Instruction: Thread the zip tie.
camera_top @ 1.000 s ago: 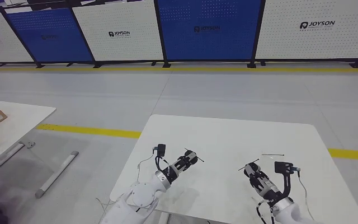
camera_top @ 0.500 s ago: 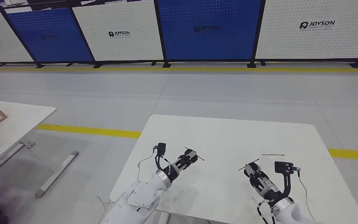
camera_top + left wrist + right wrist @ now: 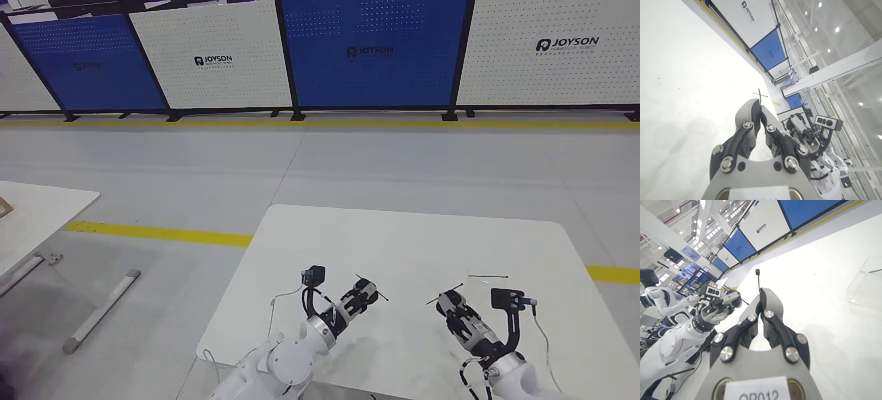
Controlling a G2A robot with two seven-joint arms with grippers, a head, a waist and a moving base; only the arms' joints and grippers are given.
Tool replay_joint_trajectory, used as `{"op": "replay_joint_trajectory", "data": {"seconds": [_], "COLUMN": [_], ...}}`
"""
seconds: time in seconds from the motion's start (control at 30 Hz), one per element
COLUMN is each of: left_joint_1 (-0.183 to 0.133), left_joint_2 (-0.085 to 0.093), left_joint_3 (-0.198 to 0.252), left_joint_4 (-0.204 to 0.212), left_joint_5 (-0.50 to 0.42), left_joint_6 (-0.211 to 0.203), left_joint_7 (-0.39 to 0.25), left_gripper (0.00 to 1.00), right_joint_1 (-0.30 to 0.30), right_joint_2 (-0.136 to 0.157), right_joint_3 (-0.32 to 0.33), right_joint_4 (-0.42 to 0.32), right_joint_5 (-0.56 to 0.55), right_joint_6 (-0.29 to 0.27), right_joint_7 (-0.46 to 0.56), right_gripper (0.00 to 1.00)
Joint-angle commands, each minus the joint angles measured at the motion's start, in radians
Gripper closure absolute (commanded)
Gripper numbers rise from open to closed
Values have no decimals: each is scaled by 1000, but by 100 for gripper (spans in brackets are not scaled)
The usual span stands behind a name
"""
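My left gripper (image 3: 368,291) (image 3: 760,105) is shut on a thin black zip tie (image 3: 759,94), whose short end sticks out past the fingertips. It hovers over the near middle of the white table (image 3: 400,240). To its right, my right gripper (image 3: 447,300) (image 3: 761,292) is shut on another black zip tie (image 3: 758,280), with the square head (image 3: 757,272) standing up beyond the fingers. The two grippers face each other with a gap between them. The right wrist view also has the left gripper (image 3: 734,300) farther off.
A loose black zip tie (image 3: 488,277) lies on the table beyond the right gripper. A clear plastic box (image 3: 863,281) stands nearby on the table. Blue and white panels line the floor behind the table.
The left arm has moved to the right with its zip tie, closing in on the right gripper. The right arm has kept still.
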Motion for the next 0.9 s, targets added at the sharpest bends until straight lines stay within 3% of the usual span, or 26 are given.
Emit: {"op": "replay_joint_trajectory", "data": {"seconds": [0.0, 0.2, 0.4, 0.87], "left_joint_1": [0, -1, -4, -11], "left_joint_2": [0, -1, -1, -2], "left_joint_3": [0, -1, -47, -48], "left_joint_4": [0, -1, 15, 30], "left_joint_5": [0, -18, -173, -168], "left_joint_6": [0, -6, -51, -56], "left_joint_7": [0, -7, -49, -48], "left_gripper": [100, 100, 100, 100], "right_joint_1": [0, 0, 0, 0], "right_joint_2": [0, 0, 0, 0], "right_joint_3": [0, 0, 0, 0], "right_joint_4": [0, 0, 0, 0], "right_joint_5": [0, 0, 0, 0], "right_joint_6": [0, 0, 0, 0], "right_joint_7": [0, 0, 0, 0], "right_gripper": [100, 100, 100, 100]}}
